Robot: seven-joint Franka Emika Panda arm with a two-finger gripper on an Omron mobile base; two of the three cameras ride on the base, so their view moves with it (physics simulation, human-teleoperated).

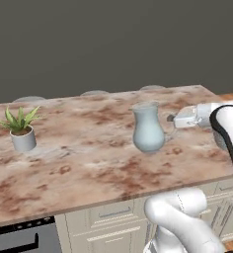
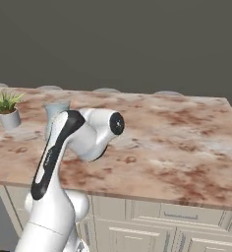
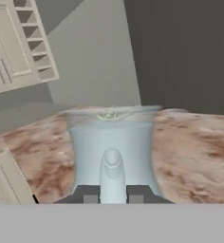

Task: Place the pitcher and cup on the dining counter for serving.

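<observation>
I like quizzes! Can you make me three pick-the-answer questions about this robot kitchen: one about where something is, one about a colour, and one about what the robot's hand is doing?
1. Where is the pitcher?
A. above the dining counter
B. on the floor
C. inside a drawer

2. What colour is the pitcher?
A. bright red
B. pale blue-grey
C. black

3. What is the gripper doing?
A. hanging wide open, high above the counter
B. holding the plant pot
C. shut on the pitcher's handle

Answers:
1 A, its base is held above the marbled top.
2 B, its glossy body is that colour in both the left base view and the hand view.
3 C, the hand view shows a finger tip on each side of the handle.
</observation>
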